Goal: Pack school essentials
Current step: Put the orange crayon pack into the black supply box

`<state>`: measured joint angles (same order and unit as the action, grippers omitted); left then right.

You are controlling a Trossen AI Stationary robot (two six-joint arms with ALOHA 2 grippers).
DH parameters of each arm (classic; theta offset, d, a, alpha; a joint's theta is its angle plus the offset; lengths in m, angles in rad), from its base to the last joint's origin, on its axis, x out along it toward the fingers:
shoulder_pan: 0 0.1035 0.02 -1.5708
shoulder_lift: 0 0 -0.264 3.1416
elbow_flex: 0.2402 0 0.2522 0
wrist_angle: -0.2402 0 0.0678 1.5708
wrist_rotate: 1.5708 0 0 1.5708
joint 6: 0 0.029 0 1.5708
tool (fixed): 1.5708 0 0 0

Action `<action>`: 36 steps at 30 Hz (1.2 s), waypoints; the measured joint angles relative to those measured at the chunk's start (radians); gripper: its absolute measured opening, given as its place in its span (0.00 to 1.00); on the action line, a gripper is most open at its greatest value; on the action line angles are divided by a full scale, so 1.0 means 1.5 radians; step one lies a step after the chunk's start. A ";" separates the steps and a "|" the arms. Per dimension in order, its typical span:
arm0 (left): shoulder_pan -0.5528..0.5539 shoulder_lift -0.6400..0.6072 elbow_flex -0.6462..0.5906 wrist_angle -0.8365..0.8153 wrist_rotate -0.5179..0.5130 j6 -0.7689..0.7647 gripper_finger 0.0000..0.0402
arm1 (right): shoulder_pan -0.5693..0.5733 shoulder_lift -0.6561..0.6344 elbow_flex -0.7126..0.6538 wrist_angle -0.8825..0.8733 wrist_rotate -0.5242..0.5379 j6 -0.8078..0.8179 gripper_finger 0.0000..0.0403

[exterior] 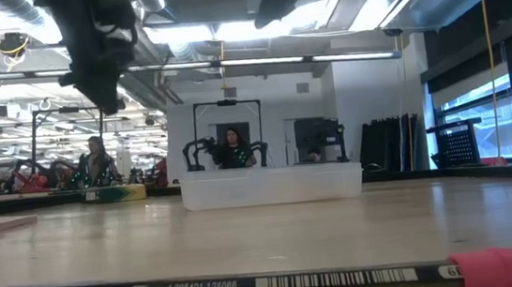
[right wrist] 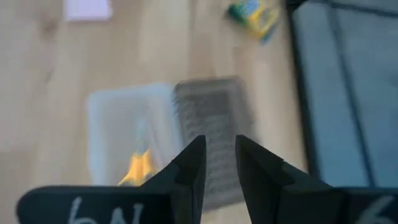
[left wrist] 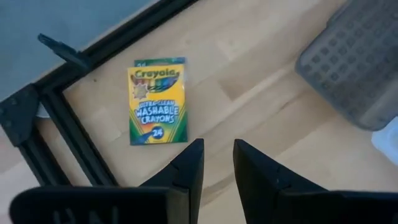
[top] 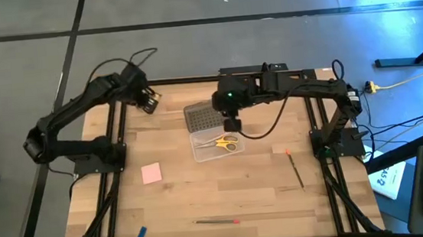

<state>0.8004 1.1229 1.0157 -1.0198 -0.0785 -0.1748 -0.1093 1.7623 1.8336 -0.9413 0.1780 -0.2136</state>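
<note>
The green-yellow crayon box (left wrist: 157, 101) lies flat at the table's far left corner (top: 153, 97). My left gripper (left wrist: 219, 152) hovers well above it and off to one side, open by a narrow gap. The yellow-handled scissors (top: 226, 142) lie inside the clear case (top: 215, 146). My right gripper (top: 232, 123) hangs over the case and its grey studded lid (top: 201, 117), also open by a narrow gap and empty (right wrist: 219, 149). The pink notepad (top: 151, 173), the blue eraser (top: 142, 233) and two pencils (top: 219, 221) (top: 297, 171) lie flat on the table.
The lid lies flat on the table against the case's far side. Black frame rails (top: 114, 142) run along both sides of the wooden table (top: 203, 192). The pencil nearest the front edge fills the bottom of the low view (exterior: 213, 286). People sit at desks in the room behind (exterior: 233, 148).
</note>
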 joint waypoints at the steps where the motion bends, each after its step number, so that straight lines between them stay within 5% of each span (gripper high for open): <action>1: 0.017 0.007 0.000 -0.001 0.015 0.015 0.20 | 0.000 0.001 0.000 0.004 0.015 0.000 0.22; 7: 0.083 0.057 0.000 -0.001 0.047 0.069 0.20 | -0.007 0.008 -0.004 0.060 0.095 0.001 0.22; 36: 0.094 0.080 0.000 -0.037 0.090 0.054 0.21 | -0.008 0.008 -0.004 0.081 0.055 0.015 0.22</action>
<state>0.9413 1.2427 1.0157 -1.0755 0.0561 -0.0945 -0.1219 1.7737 1.8275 -0.8204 0.2607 -0.1911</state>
